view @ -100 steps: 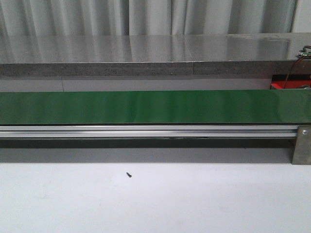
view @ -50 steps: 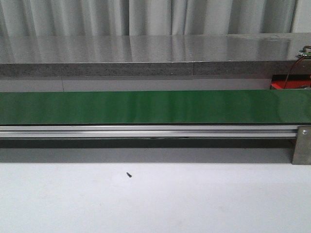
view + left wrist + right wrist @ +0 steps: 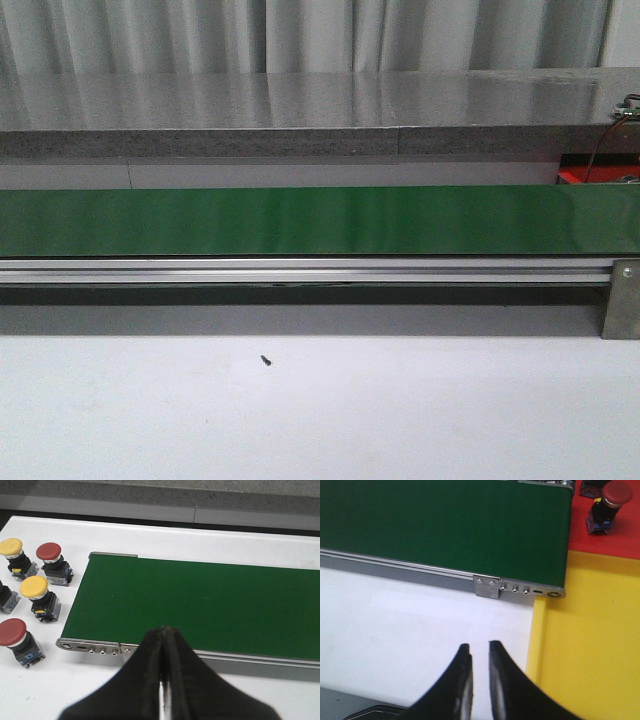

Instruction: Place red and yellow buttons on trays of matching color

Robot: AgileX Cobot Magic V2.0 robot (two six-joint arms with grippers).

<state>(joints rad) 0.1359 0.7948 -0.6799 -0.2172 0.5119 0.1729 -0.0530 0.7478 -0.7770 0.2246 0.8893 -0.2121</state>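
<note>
White tabletop, bare green conveyor belt (image 3: 320, 221): five supply buttons — two red buttons (image 3: 50, 552), two yellow buttons (image 3: 33, 587), one only partly in view — wait beside the belt's end near the pinched-together left gripper (image 3: 163, 630). The right gripper (image 3: 479, 652), slightly parted, hovers by the yellow tray (image 3: 590, 645) — a missed belt pickup likely means mis-sorting.

I see two yellow buttons (image 3: 34, 587) and two red buttons (image 3: 49, 552) upright, beyond my left pincer (image 3: 163, 632); one red button (image 3: 615, 491) on the red tray (image 3: 615, 540).
</note>
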